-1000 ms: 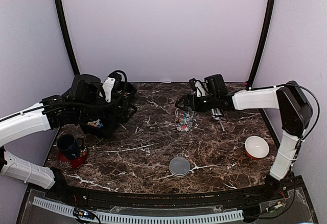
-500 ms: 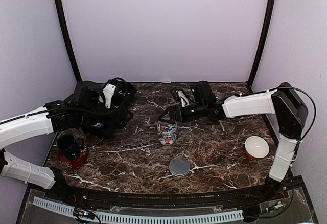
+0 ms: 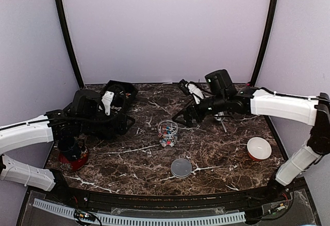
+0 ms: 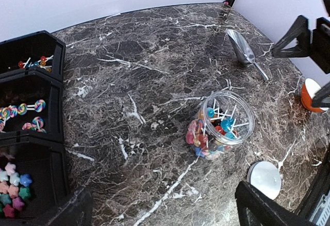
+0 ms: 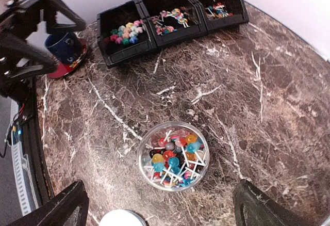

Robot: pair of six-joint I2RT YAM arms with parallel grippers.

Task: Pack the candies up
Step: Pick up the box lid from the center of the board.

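A clear glass jar (image 3: 167, 133) stands upright and lidless at mid-table, holding mixed candies (image 5: 175, 156), many of them on white sticks. More candies lie in the black bins (image 3: 111, 110): star shapes (image 5: 124, 31) and swirl lollipops (image 5: 172, 17). My right gripper (image 3: 186, 118) hangs open just right of and above the jar, touching nothing; in its wrist view the jar (image 5: 172, 155) sits between and ahead of the fingers. My left gripper (image 3: 119, 123) is open over the bins' near edge, well left of the jar (image 4: 221, 125).
A round white lid (image 3: 181, 167) lies flat in front of the jar. A metal scoop (image 3: 220, 118) lies at the back right. An orange-rimmed white bowl (image 3: 259, 147) sits at the right, and a blue mug on a red saucer (image 3: 69, 148) at the left.
The right gripper slid the jar left toward mid-table, then let go and drew back up and to the right. The left arm has moved down slightly.
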